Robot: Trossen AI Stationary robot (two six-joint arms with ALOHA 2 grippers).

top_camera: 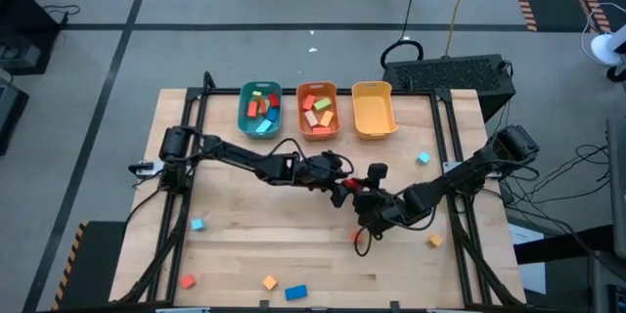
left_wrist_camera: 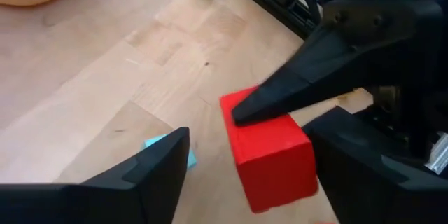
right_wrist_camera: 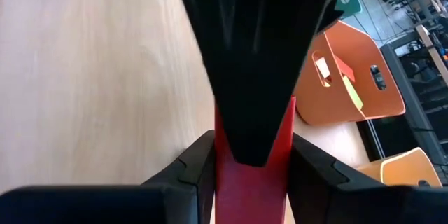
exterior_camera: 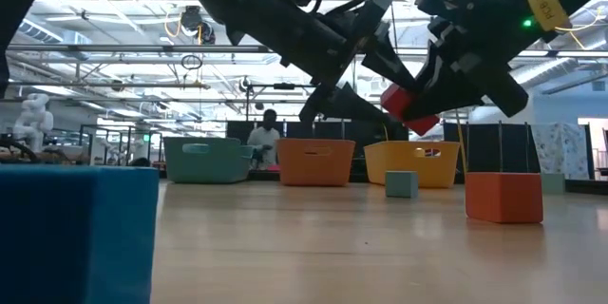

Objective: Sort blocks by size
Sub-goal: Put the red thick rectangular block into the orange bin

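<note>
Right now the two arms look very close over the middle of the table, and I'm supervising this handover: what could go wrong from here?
1. The red block is pinched only by the right gripper, above the table; the open left gripper straddles it, so a mistimed release could drop it.
2. The grippers nearly touch in the high view; any misalignment risks finger collision.
3. A dropped block could land among the loose orange block and light blue block, away from the bins.

Red block (left_wrist_camera: 269,150) showing between the black fingers of the right gripper (exterior_camera: 410,104), black left gripper (left_wrist_camera: 245,175) flanking it, pale blue cube (left_wrist_camera: 168,147) lying below, possibly teal, orange bin (right_wrist_camera: 350,77) sitting beyond.
</note>
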